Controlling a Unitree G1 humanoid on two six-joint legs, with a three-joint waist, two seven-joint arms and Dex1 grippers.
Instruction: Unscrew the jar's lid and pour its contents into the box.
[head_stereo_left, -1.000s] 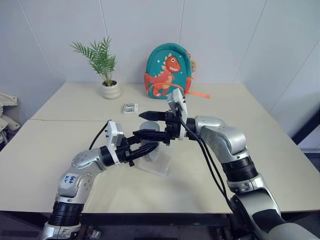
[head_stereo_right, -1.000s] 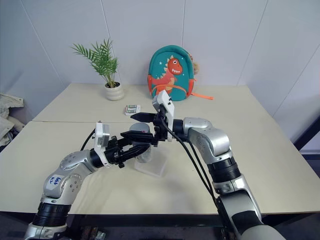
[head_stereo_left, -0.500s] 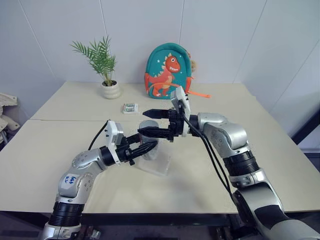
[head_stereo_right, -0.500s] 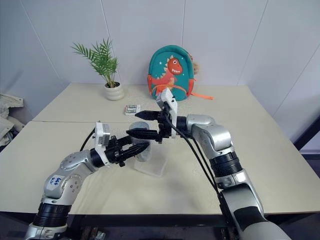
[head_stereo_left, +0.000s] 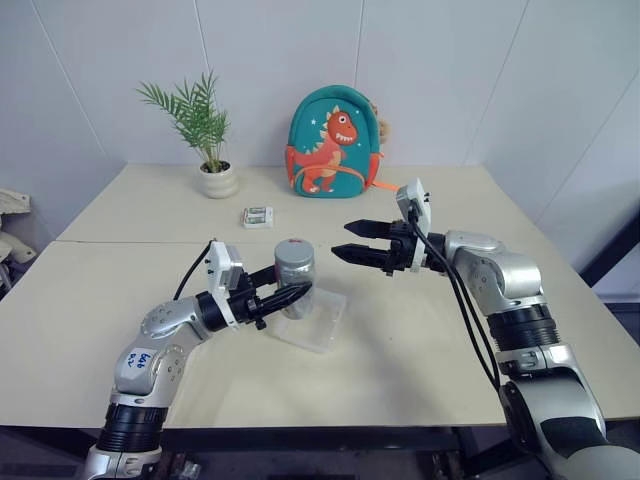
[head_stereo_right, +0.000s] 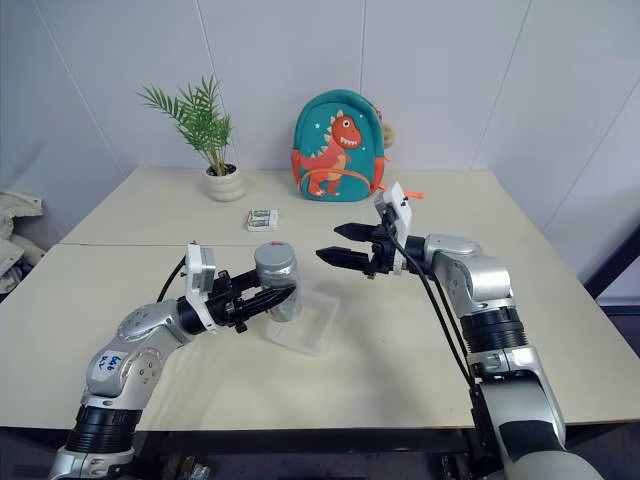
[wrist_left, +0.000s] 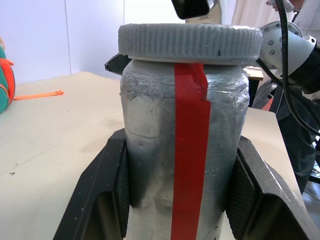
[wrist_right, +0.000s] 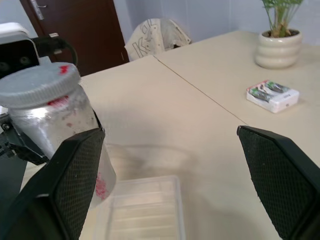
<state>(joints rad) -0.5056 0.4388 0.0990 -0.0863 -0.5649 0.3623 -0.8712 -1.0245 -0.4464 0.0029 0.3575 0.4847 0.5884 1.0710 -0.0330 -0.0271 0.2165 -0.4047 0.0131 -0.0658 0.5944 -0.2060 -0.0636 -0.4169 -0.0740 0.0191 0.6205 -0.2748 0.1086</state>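
The table carries the box, a clear shallow tray lying near its middle. Over the box's near-left part the left gripper holds the jar upright, both black fingers clamped against its sides, the lid on top. The right gripper hangs to the jar's right, apart from it, jaws spread wide and empty, pointing toward it.

To unscrew well, I'd judge the right gripper should come level with the lid's ribbed rim, centre on it, and close squarely before twisting, while the left keeps the body from turning.

The left wrist view shows the red stripe down the jar; the right wrist view shows the packet and plant pot beyond.
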